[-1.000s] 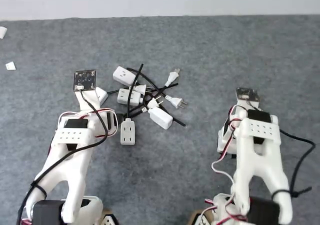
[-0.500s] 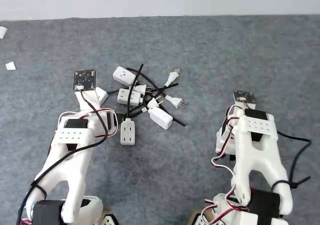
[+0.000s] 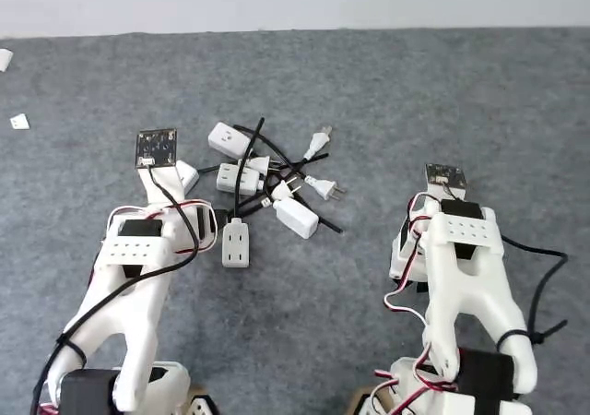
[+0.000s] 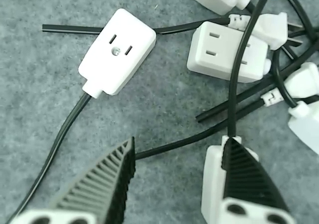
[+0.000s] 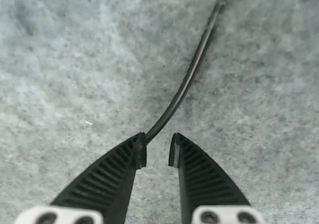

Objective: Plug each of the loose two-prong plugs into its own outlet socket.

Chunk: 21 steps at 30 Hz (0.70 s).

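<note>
Nearby, outlet socket (image 3: 236, 243) face-up, cord end (image 3: 237, 218) away

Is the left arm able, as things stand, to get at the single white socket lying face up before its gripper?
Probably yes. The left gripper is open, and the white socket lies face up on the carpet ahead of it, with nothing lying over it.

Each white moulded plastic arm (image 3: 129, 290) carries a perforated wrist plate (image 3: 135, 246), red-white-black servo leads (image 3: 420, 219), black ribbed gripper fingers (image 4: 107, 184) and a dark square camera board (image 3: 156, 148).
</note>
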Each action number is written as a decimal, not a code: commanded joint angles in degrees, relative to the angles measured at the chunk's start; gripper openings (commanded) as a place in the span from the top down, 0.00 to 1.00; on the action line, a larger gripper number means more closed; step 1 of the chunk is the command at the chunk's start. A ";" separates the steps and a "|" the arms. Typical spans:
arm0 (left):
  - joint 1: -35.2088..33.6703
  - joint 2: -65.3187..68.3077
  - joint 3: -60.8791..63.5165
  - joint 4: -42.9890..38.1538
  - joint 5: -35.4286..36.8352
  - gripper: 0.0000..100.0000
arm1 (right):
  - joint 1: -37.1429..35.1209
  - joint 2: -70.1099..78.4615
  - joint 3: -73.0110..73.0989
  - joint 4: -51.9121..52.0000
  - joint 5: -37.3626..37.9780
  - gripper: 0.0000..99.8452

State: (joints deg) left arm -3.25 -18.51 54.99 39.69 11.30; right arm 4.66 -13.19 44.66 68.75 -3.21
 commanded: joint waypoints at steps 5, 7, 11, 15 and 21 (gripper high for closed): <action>-0.09 -1.23 -0.13 -1.58 -0.53 0.74 | -2.15 -0.92 -0.53 -0.84 -0.70 0.90; -0.09 -1.23 -0.13 -1.58 -0.53 0.74 | -2.33 -0.84 -0.53 -0.84 -0.70 0.90; -0.09 -1.23 -0.13 -1.58 -0.53 0.74 | -1.98 -0.40 -0.18 -1.45 -0.70 0.90; -0.09 -1.23 -0.13 -1.58 -0.53 0.74 | -0.75 -0.22 0.53 -1.63 -0.62 0.90; -0.09 -1.23 -0.13 -1.58 -0.53 0.74 | 0.48 -0.22 1.85 -2.59 -0.26 0.90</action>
State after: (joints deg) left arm -3.25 -18.51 54.99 39.69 11.30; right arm 4.22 -13.19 46.68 66.90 -3.38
